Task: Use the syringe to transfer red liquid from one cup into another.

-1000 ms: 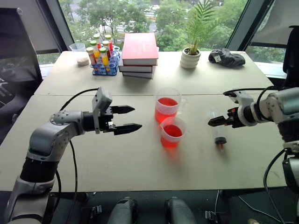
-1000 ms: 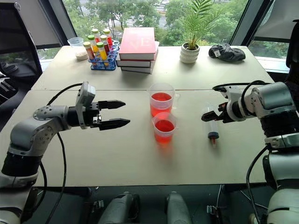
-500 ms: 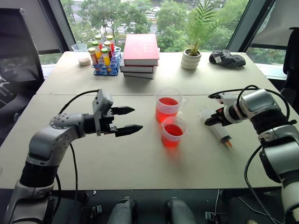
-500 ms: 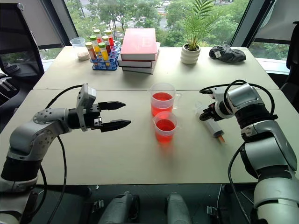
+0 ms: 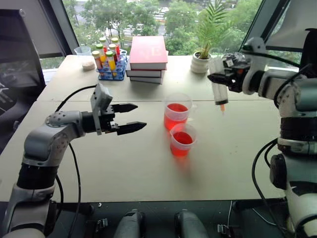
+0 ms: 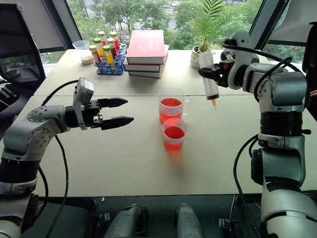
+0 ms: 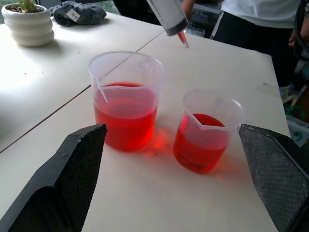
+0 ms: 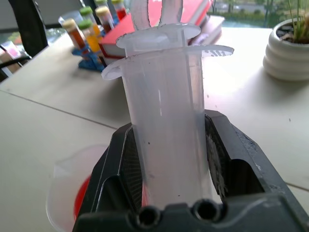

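Clear plastic catches the window light where the right hand (image 6: 207,73) is clamped on the barrel of the syringe (image 6: 208,79), holding it upright in the air with the orange tip pointing down, above the desk (image 6: 124,163) and off to the right of the cups. Both cups stand near the middle of the desk, just beside each other: the larger cup (image 6: 172,105) sits toward the far edge and the smaller cup (image 6: 174,135) toward the near edge, each holding red liquid (image 7: 125,116). The left hand (image 6: 117,111) hangs level to the left of the cups, fingers spread apart and pointing at them, holding nothing. Along the far edge sit a rack of capped tubes (image 6: 106,52), a stack of books (image 6: 145,53) and a potted plant (image 6: 200,44).
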### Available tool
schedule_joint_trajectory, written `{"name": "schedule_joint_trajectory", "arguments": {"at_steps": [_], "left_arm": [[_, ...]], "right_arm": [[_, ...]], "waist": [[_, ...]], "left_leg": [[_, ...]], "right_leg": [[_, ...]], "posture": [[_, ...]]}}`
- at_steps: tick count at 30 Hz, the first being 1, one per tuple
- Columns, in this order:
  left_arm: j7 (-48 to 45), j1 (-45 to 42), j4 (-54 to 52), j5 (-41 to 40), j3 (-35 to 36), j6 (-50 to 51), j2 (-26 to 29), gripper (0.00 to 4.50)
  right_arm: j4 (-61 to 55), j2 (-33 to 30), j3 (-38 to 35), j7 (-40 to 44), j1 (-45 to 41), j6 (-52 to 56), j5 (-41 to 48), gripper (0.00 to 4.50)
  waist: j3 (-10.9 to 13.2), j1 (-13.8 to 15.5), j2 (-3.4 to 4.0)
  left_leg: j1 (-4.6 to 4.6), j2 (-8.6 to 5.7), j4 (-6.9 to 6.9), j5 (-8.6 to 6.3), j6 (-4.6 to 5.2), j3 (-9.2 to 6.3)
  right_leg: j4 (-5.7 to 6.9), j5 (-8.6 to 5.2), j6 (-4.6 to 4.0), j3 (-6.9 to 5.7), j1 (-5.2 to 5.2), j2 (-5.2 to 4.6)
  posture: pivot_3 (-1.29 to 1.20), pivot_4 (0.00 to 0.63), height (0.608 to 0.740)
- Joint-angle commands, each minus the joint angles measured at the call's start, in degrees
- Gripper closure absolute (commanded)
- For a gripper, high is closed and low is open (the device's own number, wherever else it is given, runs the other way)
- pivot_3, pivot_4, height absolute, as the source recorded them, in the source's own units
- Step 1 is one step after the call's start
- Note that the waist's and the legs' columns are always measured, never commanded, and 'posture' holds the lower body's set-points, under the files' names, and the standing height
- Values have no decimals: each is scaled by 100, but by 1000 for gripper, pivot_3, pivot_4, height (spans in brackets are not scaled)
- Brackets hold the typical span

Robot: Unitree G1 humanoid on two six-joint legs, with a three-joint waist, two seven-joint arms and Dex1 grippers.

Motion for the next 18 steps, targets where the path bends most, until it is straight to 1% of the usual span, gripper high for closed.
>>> {"name": "schedule_joint_trajectory", "arguments": {"at_steps": [1,4,7,8,11,14,18], "left_arm": [[-157,-219,63,-55,100,-32,108,0],[-283,-477,237,11,11,-31,140,0],[-361,-599,302,25,-15,5,171,0],[-382,-634,328,37,-22,12,181,0],[-430,-719,384,57,-36,26,195,0],[-498,-902,543,137,-114,-41,166,0],[-570,-1376,1006,302,-263,-280,-82,0]], "right_arm": [[-444,385,-438,-237,69,-813,286,3048],[-348,1367,-560,-281,352,-2105,513,3048],[-124,1822,-378,-150,661,-2929,390,3048],[-66,1961,-347,-136,756,-3128,405,3048],[70,2195,-201,-86,993,-3581,397,3048],[261,2312,67,30,1308,-4085,187,3048],[699,2326,360,171,1643,-4778,-152,3048]], "waist": [[0,0,0],[0,-5,-1],[0,-4,0],[0,-2,0],[1,-5,1],[0,-7,1],[1,-8,1]], "left_leg": [[0,-1,0,0,0,1],[2,-3,3,1,0,4],[5,-2,7,2,-1,4],[5,-2,7,2,-1,4],[6,-5,13,2,-1,5],[9,-4,16,4,-3,5],[21,-3,17,7,-9,5]], "right_leg": [[1,0,0,0,0,4],[7,0,0,1,0,5],[17,0,1,1,1,10],[41,0,1,1,0,9],[53,-1,1,1,-2,6],[58,-1,1,1,-3,7],[61,-2,1,0,1,11]], "posture": [[0,150,740],[0,150,740],[0,150,740],[0,150,740],[0,150,740],[0,150,740],[0,150,740]]}}
